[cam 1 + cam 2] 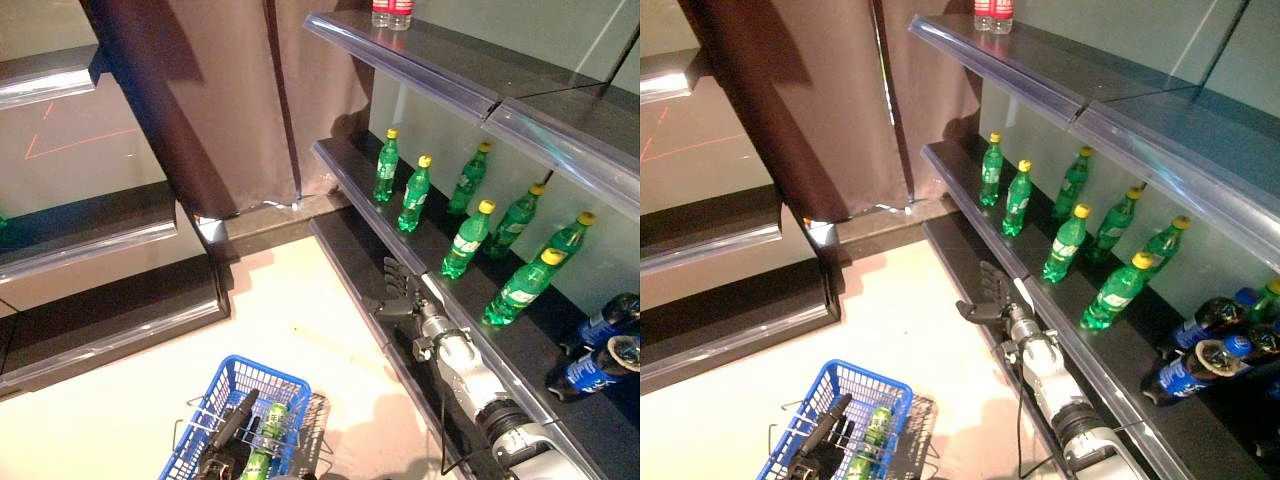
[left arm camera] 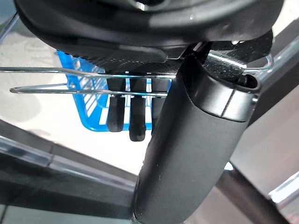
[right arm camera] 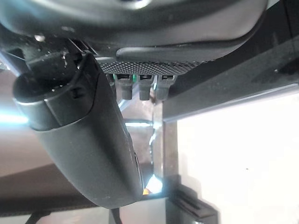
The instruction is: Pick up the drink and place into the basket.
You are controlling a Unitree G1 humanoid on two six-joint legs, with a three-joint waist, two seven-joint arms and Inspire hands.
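My left hand [image 1: 230, 428] is shut on the thin wire handles [image 2: 70, 70] of the blue basket [image 1: 255, 366], which hangs low at the left. A green drink [image 1: 268, 436] lies in the basket. My right hand [image 1: 400, 292] is open and empty, fingers straight, just in front of the middle shelf's edge [image 1: 455, 318]. Green bottles with yellow caps stand on that shelf; the nearest ones [image 1: 466, 240] [image 1: 520, 288] are just past the hand. In the right wrist view the thumb [image 3: 79, 135] stands apart from the straight fingers [image 3: 140, 86].
Dark blue bottles [image 1: 598, 350] stand at the shelf's right end. Red-labelled bottles [image 1: 390, 12] stand on the top shelf. A lower shelf [image 1: 345, 250] runs under my right arm. Another shelf unit [image 1: 90, 250] stands at the left, with pale floor [image 1: 290, 320] between.
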